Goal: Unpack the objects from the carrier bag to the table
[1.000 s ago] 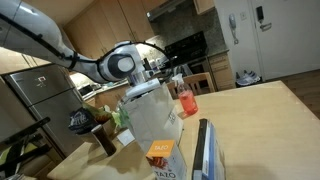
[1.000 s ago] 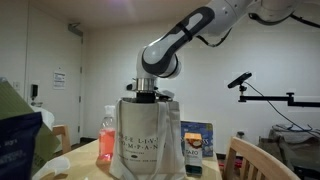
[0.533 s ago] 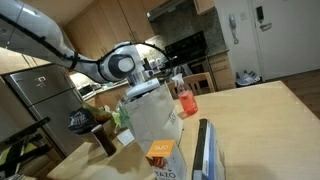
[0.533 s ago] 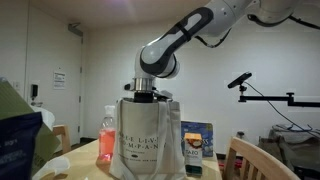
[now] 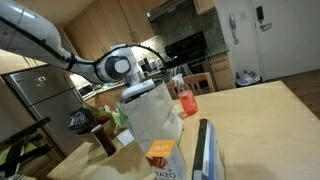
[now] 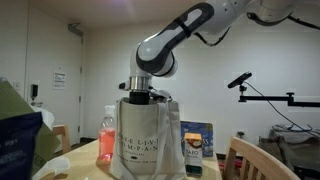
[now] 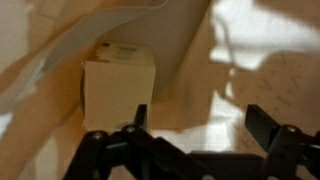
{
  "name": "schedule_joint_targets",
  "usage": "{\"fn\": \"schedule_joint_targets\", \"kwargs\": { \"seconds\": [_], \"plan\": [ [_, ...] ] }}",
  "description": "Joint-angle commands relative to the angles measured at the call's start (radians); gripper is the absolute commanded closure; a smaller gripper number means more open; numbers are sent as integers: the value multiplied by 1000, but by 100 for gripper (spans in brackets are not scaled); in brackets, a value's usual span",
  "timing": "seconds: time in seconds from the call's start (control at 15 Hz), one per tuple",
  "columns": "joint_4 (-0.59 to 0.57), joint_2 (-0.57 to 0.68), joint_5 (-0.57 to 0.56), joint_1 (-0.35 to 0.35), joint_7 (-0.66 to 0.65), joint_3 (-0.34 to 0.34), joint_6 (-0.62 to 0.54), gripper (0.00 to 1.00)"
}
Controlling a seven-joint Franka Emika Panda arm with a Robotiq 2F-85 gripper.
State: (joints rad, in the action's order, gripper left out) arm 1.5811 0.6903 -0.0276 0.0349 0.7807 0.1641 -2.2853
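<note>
The whitish carrier bag [image 6: 148,140] bears dark lettering; inside it, a plain tan cardboard box [image 7: 118,85]; beside it, a red-pink bottle [image 6: 106,135].

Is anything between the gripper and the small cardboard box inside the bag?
Nothing visible. In the wrist view the open gripper looks into the carrier bag; the tan cardboard box lies uncovered ahead, close to the bag's wall.

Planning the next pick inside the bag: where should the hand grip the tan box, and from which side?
Across two opposite flat side faces, coming down into the bag. The box stands squarely with the bag wall close beside it, so only its top looks free. The open hand should first shift over it.
</note>
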Motion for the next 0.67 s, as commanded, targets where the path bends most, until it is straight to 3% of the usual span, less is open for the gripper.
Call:
{"fn": "schedule_joint_targets", "kwargs": {
  "seconds": [0.0,0.6],
  "plan": [
    [26,-47,-26,6,-8,6,26,0],
    [43,-97,-74,17,-29,-12,41,0]
  ]
}}
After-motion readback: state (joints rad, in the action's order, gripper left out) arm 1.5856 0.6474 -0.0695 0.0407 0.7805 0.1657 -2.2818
